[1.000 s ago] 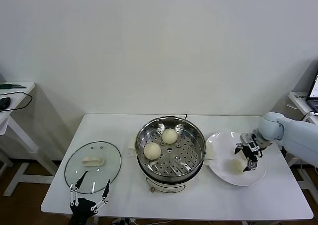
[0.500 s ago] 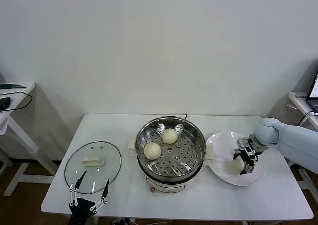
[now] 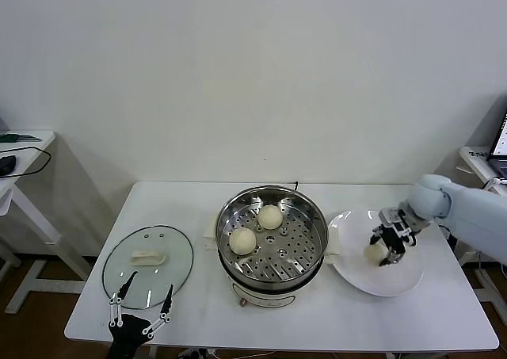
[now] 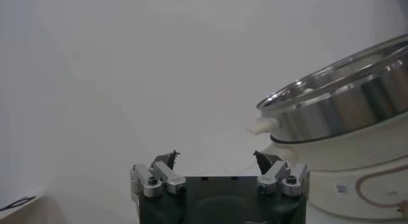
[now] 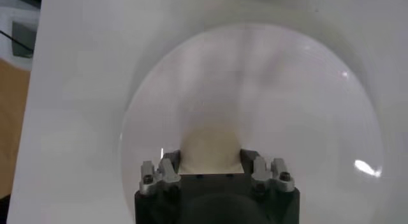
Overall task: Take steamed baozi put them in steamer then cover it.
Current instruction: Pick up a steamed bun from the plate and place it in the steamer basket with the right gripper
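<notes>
Two cream-white baozi point(image 3: 270, 216) lie on the perforated tray of the steel steamer point(image 3: 309, 216) at the table's middle. My right gripper point(image 3: 380, 248) is shut on a third baozi point(image 3: 371, 253) and holds it just over the white plate point(image 3: 396, 284). In the right wrist view that baozi point(image 5: 209, 149) sits between the fingers of the right gripper point(image 5: 209, 160), with the plate point(image 5: 287, 85) below. The glass cover point(image 3: 170, 252) lies flat at the table's left. My left gripper point(image 3: 152, 284) is open and empty near the cover's front edge. It also shows in the left wrist view point(image 4: 215, 155).
The steamer point(image 4: 338, 104) stands on a white base near the table's front middle. A side table point(image 3: 20, 149) with a cable stands far left. Another desk with a laptop point(image 3: 499, 145) stands at the far right.
My right gripper closed on the baozi on the plate and has raised it slightly toward the steamer. The left arm has not moved.
</notes>
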Robot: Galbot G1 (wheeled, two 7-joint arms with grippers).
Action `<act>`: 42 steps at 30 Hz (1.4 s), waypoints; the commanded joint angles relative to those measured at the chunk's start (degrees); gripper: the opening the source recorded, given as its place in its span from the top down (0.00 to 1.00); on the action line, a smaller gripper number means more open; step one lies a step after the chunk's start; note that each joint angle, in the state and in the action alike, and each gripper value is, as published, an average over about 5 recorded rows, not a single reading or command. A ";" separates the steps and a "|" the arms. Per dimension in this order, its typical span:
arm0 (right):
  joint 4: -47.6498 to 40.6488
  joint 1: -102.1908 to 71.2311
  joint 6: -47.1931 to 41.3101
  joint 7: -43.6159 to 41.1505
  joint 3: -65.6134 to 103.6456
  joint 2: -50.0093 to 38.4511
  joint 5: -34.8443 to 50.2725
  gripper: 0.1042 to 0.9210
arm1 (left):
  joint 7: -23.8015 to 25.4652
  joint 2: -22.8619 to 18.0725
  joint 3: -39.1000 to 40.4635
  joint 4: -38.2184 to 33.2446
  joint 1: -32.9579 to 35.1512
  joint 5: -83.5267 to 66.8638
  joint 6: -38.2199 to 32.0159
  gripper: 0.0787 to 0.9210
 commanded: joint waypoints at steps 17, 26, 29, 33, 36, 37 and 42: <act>19.95 23.15 25.42 -3.28 -6.11 22.37 -4.64 0.37 | -0.22 0.06 0.06 -0.30 0.10 -0.07 -0.24 0.12; 22.36 17.87 30.80 -2.29 -6.85 25.66 -13.42 0.36 | -0.37 -0.04 -0.05 -0.08 -0.09 -0.15 -0.44 0.12; 22.32 16.92 32.07 -2.36 -7.03 25.70 -14.99 0.36 | -0.40 -0.04 -0.05 -0.10 -0.12 -0.18 -0.46 0.12; 22.24 15.42 33.08 -2.24 -6.98 25.56 -16.65 0.36 | -0.42 0.00 -0.01 -0.05 -0.21 -0.20 -0.44 0.12; 22.22 14.20 33.64 -2.13 -6.80 25.51 -17.76 0.36 | -0.45 0.05 0.03 -0.02 -0.26 -0.22 -0.40 0.12; 22.21 13.85 33.78 -2.10 -6.76 25.48 -18.05 0.36 | -0.45 0.06 0.03 -0.02 -0.26 -0.23 -0.40 0.12; 22.16 12.69 34.49 -2.18 -6.74 25.41 -19.33 0.35 | -0.48 0.12 -0.03 0.15 -0.33 -0.30 -0.46 0.12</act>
